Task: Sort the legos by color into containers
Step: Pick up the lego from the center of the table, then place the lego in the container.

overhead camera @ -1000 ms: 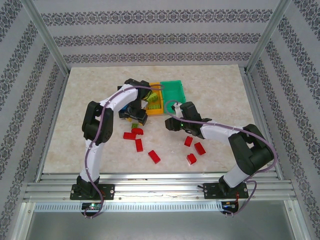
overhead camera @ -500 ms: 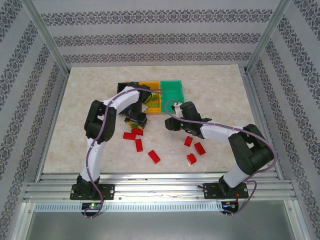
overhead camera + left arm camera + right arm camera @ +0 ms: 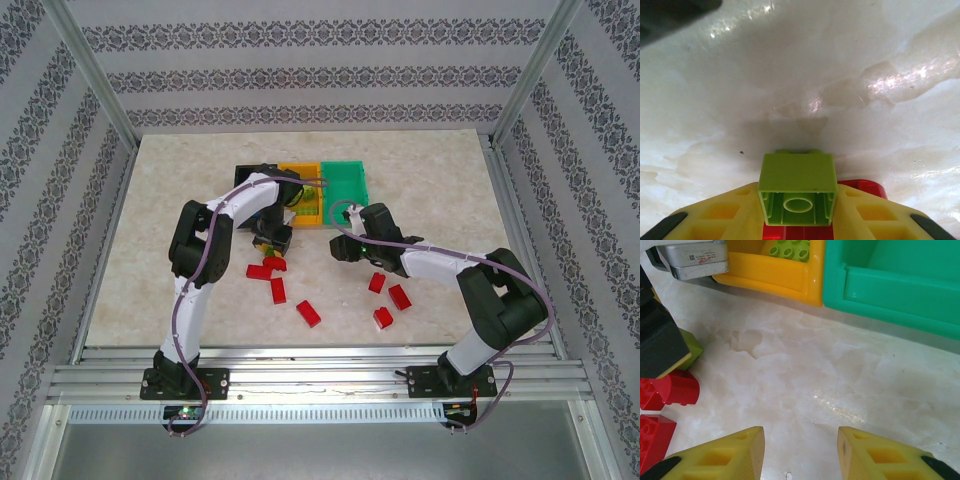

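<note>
The left gripper (image 3: pixel 272 240) is clamped on a lime green studded plastic brick (image 3: pixel 796 187), its hollow underside facing the left wrist camera. The gripper hangs low over the pale marbled tabletop (image 3: pixel 450 170), just in front of the orange-yellow open-topped plastic bin (image 3: pixel 306 203). A red rounded plastic brick (image 3: pixel 866 186) lies just in front of the held brick.

The right gripper (image 3: pixel 800 455) has its yellow fingers (image 3: pixel 720 455) spread apart with only bare tabletop between them. It faces the orange-yellow bin and the green open-topped plastic bin (image 3: pixel 890 285), which stand side by side and touch. Another lime green brick (image 3: pixel 790 249) lies inside the orange-yellow bin.

Seven loose red plastic bricks (image 3: pixel 308 314) lie scattered on the tabletop between the two arms, nearer than the bins.
</note>
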